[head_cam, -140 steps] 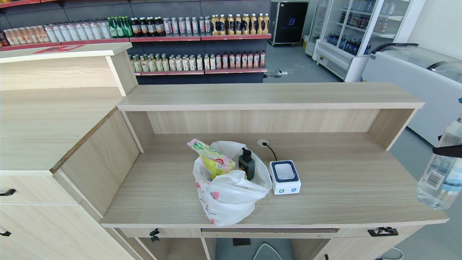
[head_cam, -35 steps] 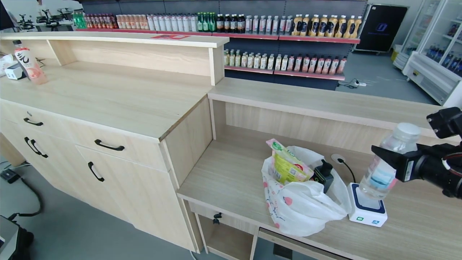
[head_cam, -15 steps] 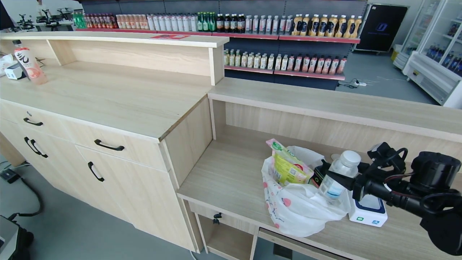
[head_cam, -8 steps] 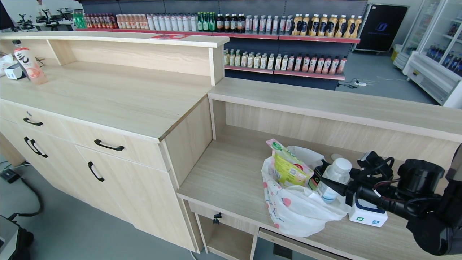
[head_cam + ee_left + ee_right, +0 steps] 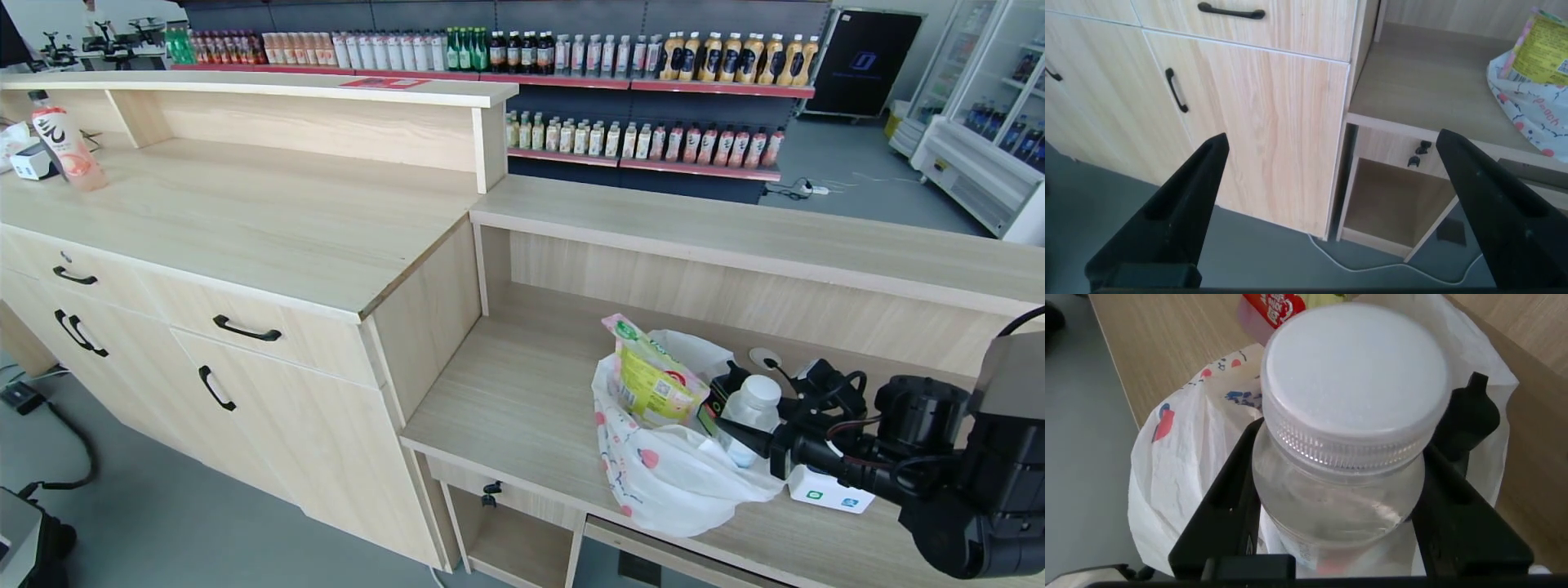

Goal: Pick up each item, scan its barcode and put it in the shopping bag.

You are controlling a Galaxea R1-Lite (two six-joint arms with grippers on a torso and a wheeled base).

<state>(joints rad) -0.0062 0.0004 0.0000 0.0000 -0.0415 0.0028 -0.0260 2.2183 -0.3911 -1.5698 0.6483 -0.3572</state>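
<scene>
A clear water bottle (image 5: 753, 406) with a white cap (image 5: 1355, 384) stands upright, its lower part down inside the white shopping bag (image 5: 671, 469). My right gripper (image 5: 744, 434) is shut on the bottle's body, one black finger (image 5: 1218, 514) on each side. The bag (image 5: 1180, 445) sits on the lower counter and also holds a green and yellow snack pack (image 5: 651, 377) and a black pump bottle (image 5: 722, 390). The white barcode scanner (image 5: 823, 494) stands just right of the bag, partly behind my right arm. My left gripper (image 5: 1331, 139) hangs open in front of the cabinet doors, left of the counter, holding nothing.
A raised ledge (image 5: 735, 237) runs behind the lower counter, and a taller counter (image 5: 245, 220) with drawers adjoins on the left. A pink drink bottle (image 5: 65, 143) stands at its far end. Drink shelves line the back wall.
My right gripper has carried the water bottle from beyond the lower counter's right end leftward and down, so it now sits low in the bag. The head view turned left after the earliest frame.
</scene>
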